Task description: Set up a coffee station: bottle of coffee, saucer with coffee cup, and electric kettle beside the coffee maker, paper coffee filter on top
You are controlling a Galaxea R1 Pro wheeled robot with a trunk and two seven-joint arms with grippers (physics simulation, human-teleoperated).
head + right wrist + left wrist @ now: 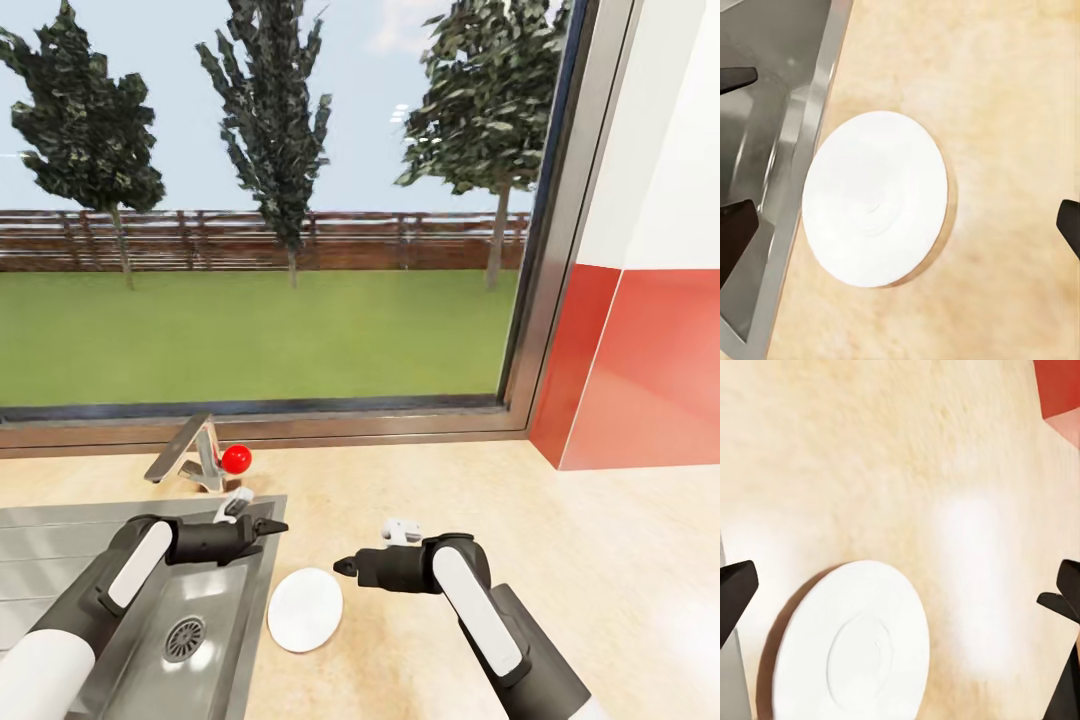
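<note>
One saucer (305, 609) lies flat on the countertop (560, 540), low and centre in the head view, beside the sink (60, 560). Both the left gripper (268, 526) and right gripper (345, 567) hang open and empty. It looks thin, stiff, slick and breakable; I'd pinch its rim.

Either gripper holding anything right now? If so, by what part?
Nothing held. The left gripper and right gripper both hang open and empty above the saucer, which lies flat on the countertop beside the sink.
</note>
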